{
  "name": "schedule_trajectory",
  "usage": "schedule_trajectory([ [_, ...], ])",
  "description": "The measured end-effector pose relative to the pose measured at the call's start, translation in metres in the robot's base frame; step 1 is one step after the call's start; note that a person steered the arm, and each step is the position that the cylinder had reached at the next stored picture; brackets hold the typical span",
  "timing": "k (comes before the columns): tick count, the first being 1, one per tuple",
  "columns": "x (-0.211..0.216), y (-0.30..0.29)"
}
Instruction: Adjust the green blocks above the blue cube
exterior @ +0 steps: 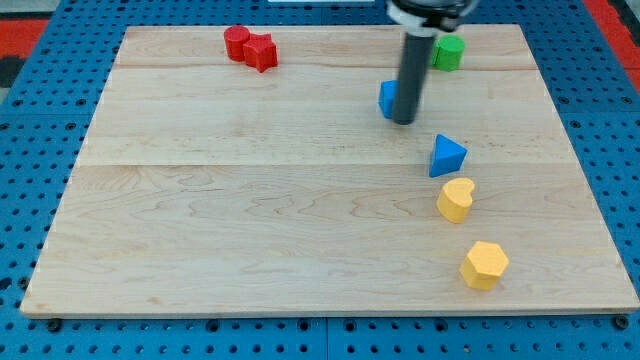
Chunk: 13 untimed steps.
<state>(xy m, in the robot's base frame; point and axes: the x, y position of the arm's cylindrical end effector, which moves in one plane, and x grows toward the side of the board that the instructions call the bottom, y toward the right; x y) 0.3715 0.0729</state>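
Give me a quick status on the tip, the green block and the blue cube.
My tip down, in front of blue cube's right side. Green block near view's top, right of rod, partly hidden. Nothing between them.

Your tip (404, 121) is moving in front of the blue cube (388, 98), hiding its right part. The green block (448, 52) sits near the counter (250, 220) top edge, just right of the rod. Down the view's right, the blue triangular block (447, 155), yellow heart-shaped block (456, 199) and yellow hexagonal block (485, 264) form a barrier. Two touching red blocks (250, 46) obstruct the top left. The counter's left and centre offer you free passage.
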Motion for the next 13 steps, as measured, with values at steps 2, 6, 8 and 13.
schedule_trajectory([
  [2, -0.036, -0.021],
  [6, -0.082, 0.116],
  [8, -0.157, 0.179],
  [13, -0.163, 0.108],
])
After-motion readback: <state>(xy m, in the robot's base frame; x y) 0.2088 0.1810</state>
